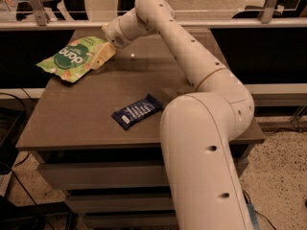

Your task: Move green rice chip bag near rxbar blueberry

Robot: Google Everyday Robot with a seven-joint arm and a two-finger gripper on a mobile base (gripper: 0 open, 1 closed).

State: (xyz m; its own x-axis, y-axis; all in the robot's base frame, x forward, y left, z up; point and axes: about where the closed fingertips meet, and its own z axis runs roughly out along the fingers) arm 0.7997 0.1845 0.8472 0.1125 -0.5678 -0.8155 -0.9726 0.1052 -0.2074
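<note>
The green rice chip bag point(69, 59) lies flat at the far left corner of the brown table point(86, 128), its dark green round logo facing up. The rxbar blueberry point(136, 111), a slim dark blue bar with white lettering, lies near the middle front of the table. My gripper point(100, 56) reaches in from the right and sits at the right edge of the bag, its pale fingers point(103, 55) touching or overlapping the bag's edge. The bar is well apart from the bag, toward the front right of it.
My white arm point(201, 128) sweeps across the right half of the table and hides that side. A railing with posts point(36, 6) runs behind the table. Drawers point(96, 176) sit under the tabletop.
</note>
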